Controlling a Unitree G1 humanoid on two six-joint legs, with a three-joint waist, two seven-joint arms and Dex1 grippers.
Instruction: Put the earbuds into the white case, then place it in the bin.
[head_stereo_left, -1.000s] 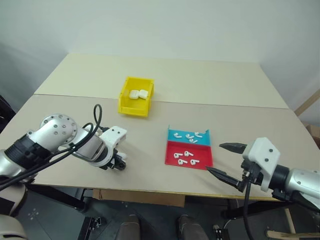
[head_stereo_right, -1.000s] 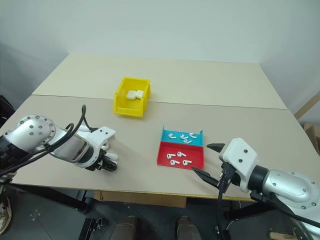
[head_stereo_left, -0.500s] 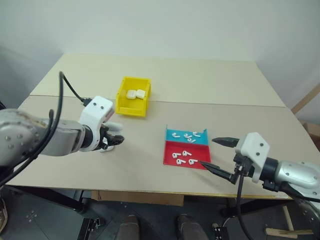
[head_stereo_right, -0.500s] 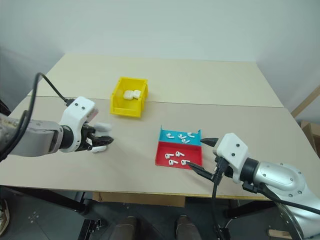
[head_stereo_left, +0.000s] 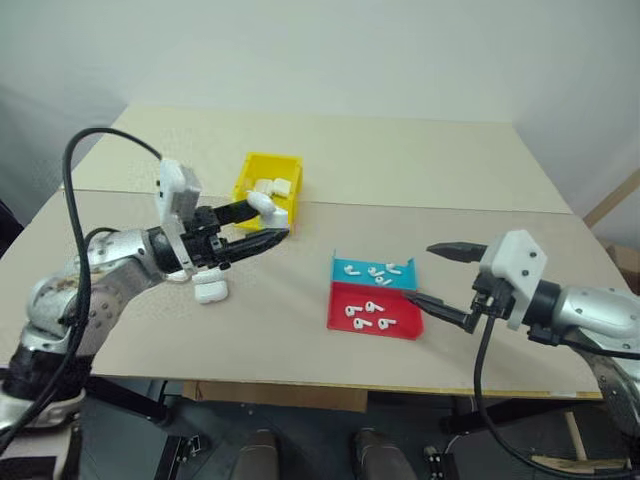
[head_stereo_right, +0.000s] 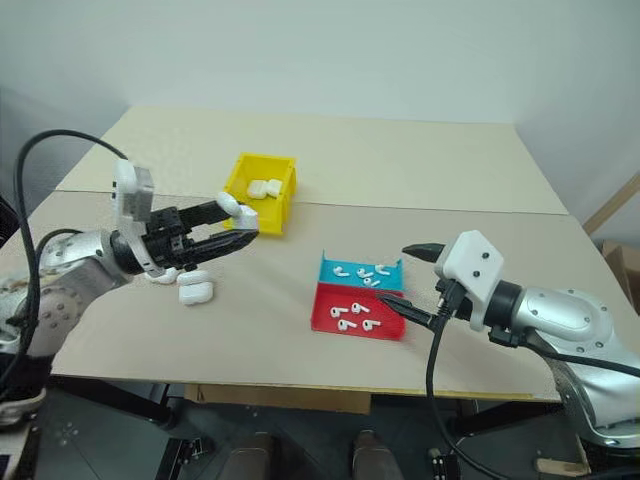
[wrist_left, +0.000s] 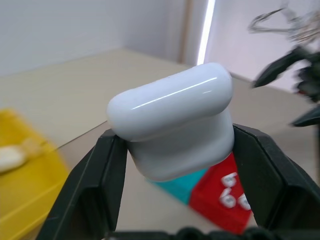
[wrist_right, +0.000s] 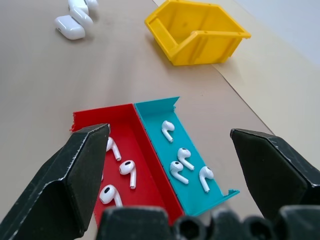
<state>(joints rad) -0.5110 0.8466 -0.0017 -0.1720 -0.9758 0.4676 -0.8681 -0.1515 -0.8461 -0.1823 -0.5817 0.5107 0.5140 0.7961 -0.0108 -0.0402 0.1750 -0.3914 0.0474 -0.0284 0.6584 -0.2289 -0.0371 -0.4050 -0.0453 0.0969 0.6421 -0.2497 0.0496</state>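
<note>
left gripper (head_stereo_left: 262, 221) clamps white case (wrist_left: 172, 127), no readable writing; right gripper (head_stereo_left: 432, 273) spread wide.

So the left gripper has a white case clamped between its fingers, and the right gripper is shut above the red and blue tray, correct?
Not quite. The left gripper does clamp a white case, but the right gripper is open, not shut: the right wrist view shows its two fingers spread wide apart over the red and blue tray with the earbuds lying between them.
</note>
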